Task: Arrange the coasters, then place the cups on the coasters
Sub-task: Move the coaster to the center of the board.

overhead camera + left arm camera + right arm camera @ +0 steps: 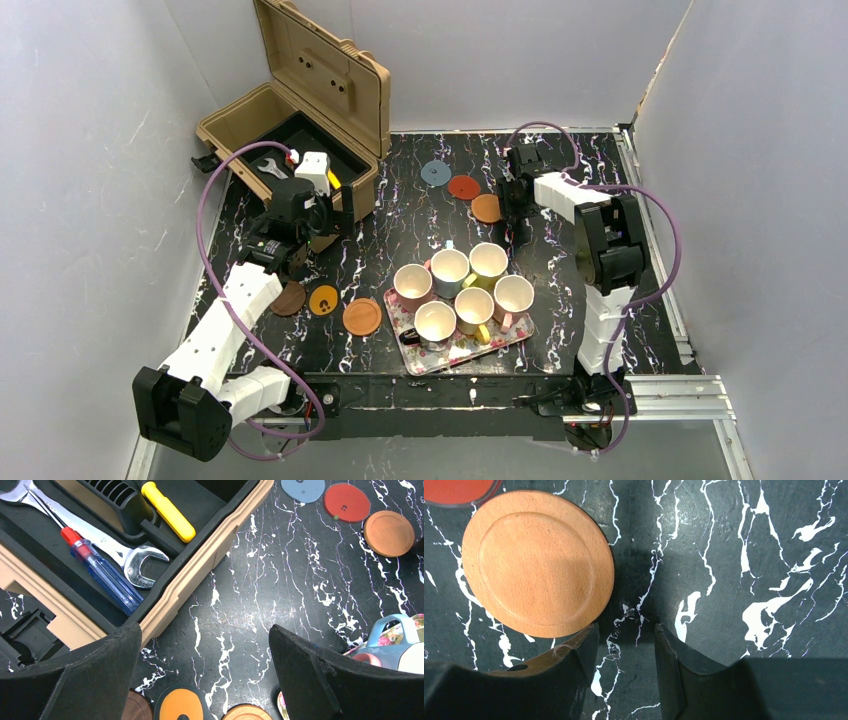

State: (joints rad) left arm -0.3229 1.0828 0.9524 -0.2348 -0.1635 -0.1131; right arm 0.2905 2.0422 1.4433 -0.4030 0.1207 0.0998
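I have the right gripper [626,635] down low over the desk [400,230], toward the far edge and right of the middle. Its jaws stand partly apart with only bare black marble between them, so it holds nothing. One fingertip [586,642] sits at the rim of the wooden orange coaster [536,562]; I cannot tell whether it touches. That coaster lies flat, last in a short slanted row with the red coaster [463,187] and the blue-grey coaster [435,173], which is nearest the far edge. Red and wooden orange lie just beside each other.

My left gripper [205,635] hangs with its jaws spread wide and empty, above the marble just off the near right corner of the open toolbox [300,130], which fills the desk's far left corner. Through its wrist camera I see a wrench [135,562] and a blue screwdriver [102,572] lying in the box.

Near the left edge, three more discs lie in a line: the dark brown coaster [289,299], the yellow-orange coaster [323,300] and a second orange coaster [362,317].

All six cups [474,305] stand upright, packed together on the floral tray [455,352] by the middle of the near edge, none on a coaster yet.
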